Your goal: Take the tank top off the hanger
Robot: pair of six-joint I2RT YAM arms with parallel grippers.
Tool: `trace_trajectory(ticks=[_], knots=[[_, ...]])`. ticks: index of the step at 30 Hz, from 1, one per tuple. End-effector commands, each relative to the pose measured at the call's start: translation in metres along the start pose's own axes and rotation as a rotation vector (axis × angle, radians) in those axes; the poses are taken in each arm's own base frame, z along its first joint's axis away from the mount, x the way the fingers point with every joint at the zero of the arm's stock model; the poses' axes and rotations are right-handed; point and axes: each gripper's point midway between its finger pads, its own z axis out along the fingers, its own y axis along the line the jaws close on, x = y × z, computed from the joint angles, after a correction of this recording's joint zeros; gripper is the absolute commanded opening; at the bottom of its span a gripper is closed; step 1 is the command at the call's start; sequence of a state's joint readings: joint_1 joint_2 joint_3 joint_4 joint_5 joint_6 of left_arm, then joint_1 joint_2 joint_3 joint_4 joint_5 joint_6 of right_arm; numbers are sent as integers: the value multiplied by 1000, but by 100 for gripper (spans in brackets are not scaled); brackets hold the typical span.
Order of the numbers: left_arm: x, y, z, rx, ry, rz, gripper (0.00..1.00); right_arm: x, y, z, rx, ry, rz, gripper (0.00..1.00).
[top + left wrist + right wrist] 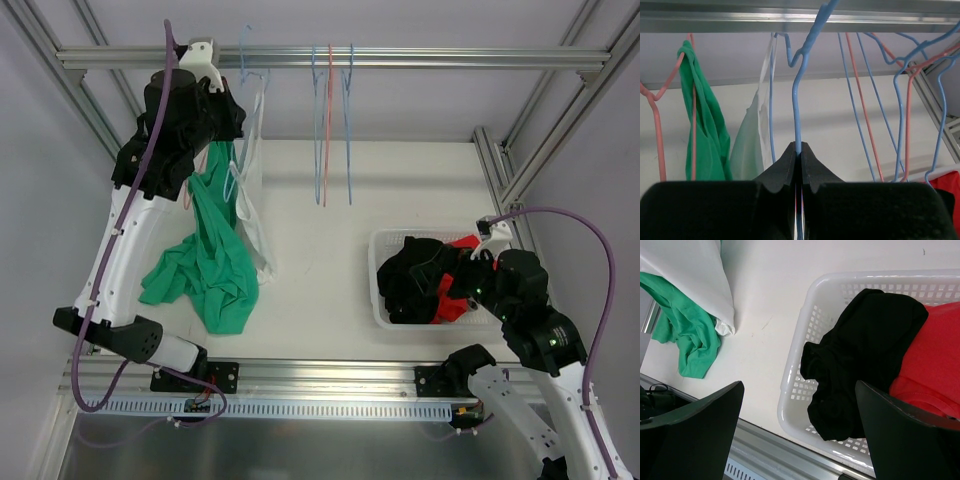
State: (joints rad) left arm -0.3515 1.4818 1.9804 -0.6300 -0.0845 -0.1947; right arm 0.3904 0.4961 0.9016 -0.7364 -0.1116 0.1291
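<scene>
We see the left hand [800,155] clenched on the blue hanger [796,100], on the wire just under its hook, up by the rail [400,57] at 11 o'clock of the bench [330,280]. The white tank top [747,145] hangs on what looks like that same hanger, straps on, so we judge this the hold-the-hanger step, with nothing removed yet. Next move likely needs the right hand [797,430] — released, empty, over the basket [865,276] at 4 o'clock — to cross over and slide the straps off. Counts: two hung tops, the white one plus a green top [205,265] on a pink hanger [655,125]; three bare hangers [348,130] at 12 o'clock; one basket holding one black garment [860,340] and one red garment [935,350].
</scene>
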Motion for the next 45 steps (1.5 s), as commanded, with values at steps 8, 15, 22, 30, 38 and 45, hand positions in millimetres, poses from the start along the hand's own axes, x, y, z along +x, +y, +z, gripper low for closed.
trace_trajectory(ticks=[8,15,22,30,38,45], knots=[[-24,-25,-78,185,-195,-115,0,-13,25,-3,-140,-63,-25,100],[8,-34,-129,299,-193,-131,0,-21,65,-14,-381,-118,-83,100],[116,-30,-180,419,-100,-162,0,-12,112,-33,-706,-97,-111,100],[245,-44,-225,645,163,-210,0,9,114,6,-693,-55,-48,90],[274,-67,-264,848,303,-304,0,45,139,64,-550,-42,-134,80],[264,-70,-273,865,285,-313,0,51,163,97,-482,-59,-181,61]])
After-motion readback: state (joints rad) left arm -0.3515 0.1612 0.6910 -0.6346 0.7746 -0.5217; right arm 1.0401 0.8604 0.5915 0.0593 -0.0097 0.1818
